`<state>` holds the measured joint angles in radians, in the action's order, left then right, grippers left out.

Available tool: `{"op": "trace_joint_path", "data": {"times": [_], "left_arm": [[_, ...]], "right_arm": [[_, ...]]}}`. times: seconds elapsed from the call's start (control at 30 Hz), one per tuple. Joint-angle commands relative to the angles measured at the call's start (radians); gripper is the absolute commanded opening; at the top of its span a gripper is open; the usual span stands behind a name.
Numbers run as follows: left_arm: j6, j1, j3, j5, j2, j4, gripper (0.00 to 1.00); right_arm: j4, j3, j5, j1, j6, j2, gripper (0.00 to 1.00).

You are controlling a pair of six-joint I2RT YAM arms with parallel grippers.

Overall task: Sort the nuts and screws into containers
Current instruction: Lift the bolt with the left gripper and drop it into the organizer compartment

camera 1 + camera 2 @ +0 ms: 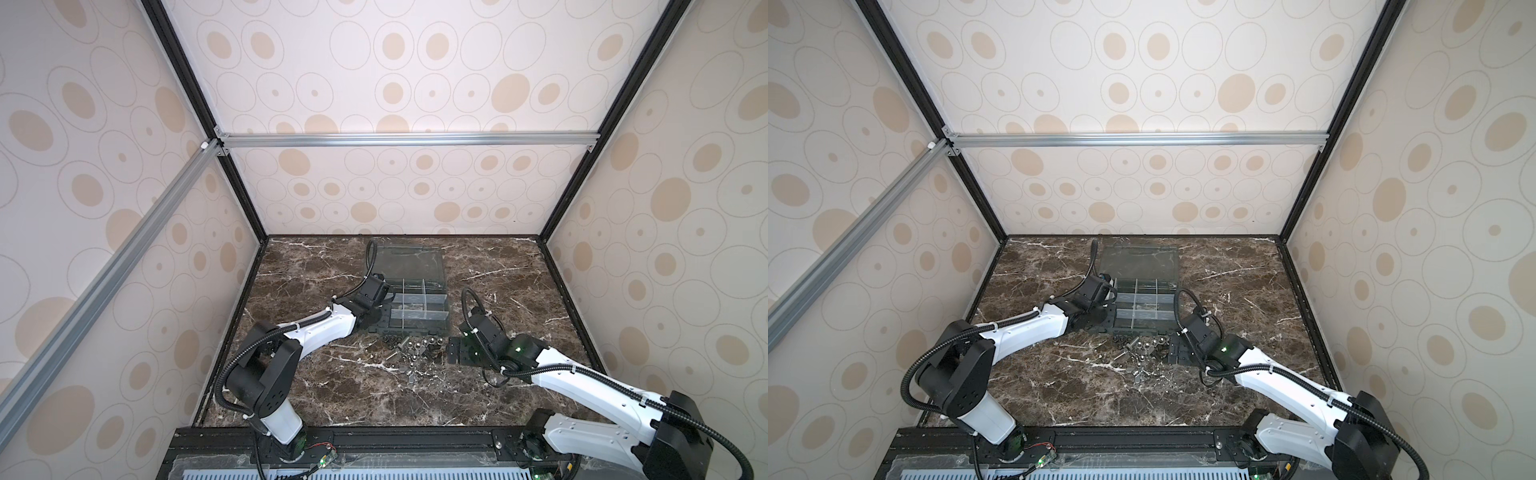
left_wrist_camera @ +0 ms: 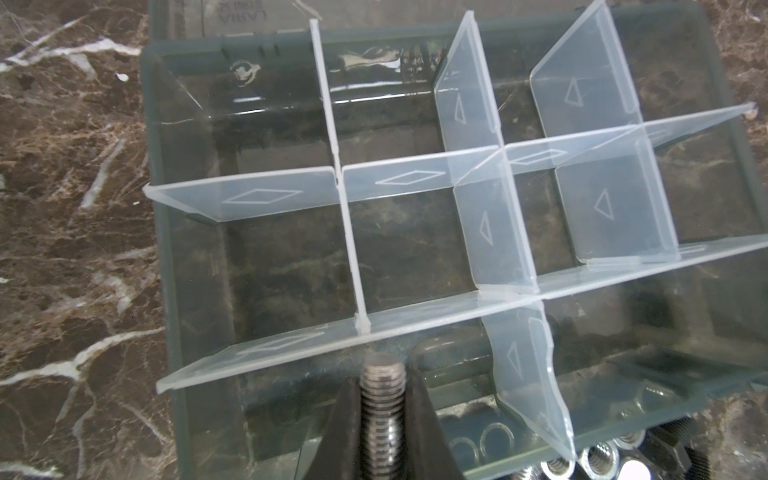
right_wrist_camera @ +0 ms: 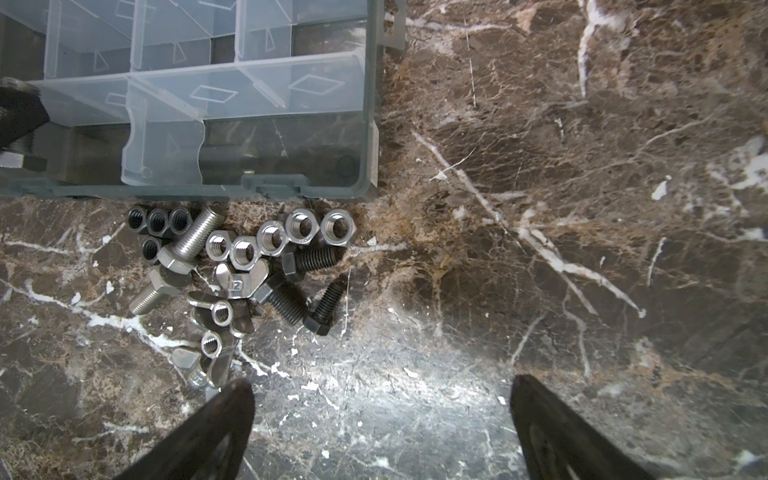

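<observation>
On the near part of the marble tabletop (image 1: 332, 399), between the two arms, a loose heap of hardware was seen lying just in front of the organizer box (image 3: 371, 124). The heap was made up of silver nuts (image 3: 272, 237) set in a row, dark nuts (image 3: 158, 220) clustered at one end, silver screws (image 3: 195, 237), dark screws (image 3: 316, 258) and wing nuts (image 3: 222, 312). Several of these pieces were touching or overlapping. The right gripper (image 3: 382, 384) was held low over bare marble just beside the heap, its jaws spread wide with nothing between them.

Farther back, the box was placed with its near wall just beside the row of nuts. Its containers (image 2: 407, 241) were marked off by clear dividers (image 2: 257, 195). The left gripper (image 2: 382, 397) was positioned at the box's left end, over the near row of cells, its jaws clamped on the held screw (image 2: 382, 372), which was gripped by its threaded shaft. Nothing was seen lying in the near cells.

Beyond the cells, the clear lid (image 1: 409, 262) was seen opened back toward the rear wall.
</observation>
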<state>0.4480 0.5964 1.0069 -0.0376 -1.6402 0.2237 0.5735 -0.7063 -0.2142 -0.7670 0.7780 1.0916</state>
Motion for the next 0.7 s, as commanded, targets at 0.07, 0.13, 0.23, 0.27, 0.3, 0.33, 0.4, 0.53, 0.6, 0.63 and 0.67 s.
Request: {"op": "trace_joint_path", "data": {"times": [0.07, 0.13, 0.23, 0.27, 0.3, 0.33, 0.4, 0.53, 0.6, 0.63, 0.67], "left_arm": [[0.009, -0.011, 0.029, 0.003, 0.005, -0.03, 0.14], [0.011, -0.01, 0.027, 0.001, 0.009, -0.03, 0.16], [0.018, -0.014, 0.022, -0.002, 0.021, -0.03, 0.19], [0.021, -0.014, 0.019, -0.005, 0.026, -0.03, 0.2], [0.024, -0.014, 0.015, -0.007, 0.032, -0.033, 0.21], [0.027, -0.015, 0.01, -0.009, 0.039, -0.033, 0.22], [0.033, -0.015, -0.003, -0.016, 0.053, -0.036, 0.22], [0.05, -0.015, -0.037, -0.031, 0.091, -0.046, 0.25], [0.059, -0.015, -0.05, -0.036, 0.109, -0.049, 0.25], [0.062, -0.016, -0.057, -0.038, 0.119, -0.053, 0.25], [0.065, -0.015, -0.063, -0.038, 0.127, -0.055, 0.25]], "right_arm": [[0.023, 0.012, -0.015, -0.011, 0.015, -0.007, 1.0], [0.022, 0.012, -0.014, -0.011, 0.014, -0.007, 1.0], [0.021, 0.013, -0.011, -0.011, 0.014, -0.007, 1.0], [0.021, 0.013, -0.01, -0.01, 0.014, -0.008, 1.0], [0.021, 0.013, -0.009, -0.011, 0.013, -0.009, 1.0], [0.02, 0.014, -0.005, -0.01, 0.014, -0.009, 1.0], [0.022, 0.017, -0.001, -0.01, 0.013, -0.011, 1.0], [0.021, 0.023, -0.002, -0.011, 0.014, -0.019, 1.0], [0.017, 0.025, -0.001, -0.011, 0.013, -0.021, 1.0], [0.016, 0.025, 0.002, -0.01, 0.011, -0.021, 1.0], [0.017, 0.024, 0.003, -0.011, 0.009, -0.02, 1.0]]}}
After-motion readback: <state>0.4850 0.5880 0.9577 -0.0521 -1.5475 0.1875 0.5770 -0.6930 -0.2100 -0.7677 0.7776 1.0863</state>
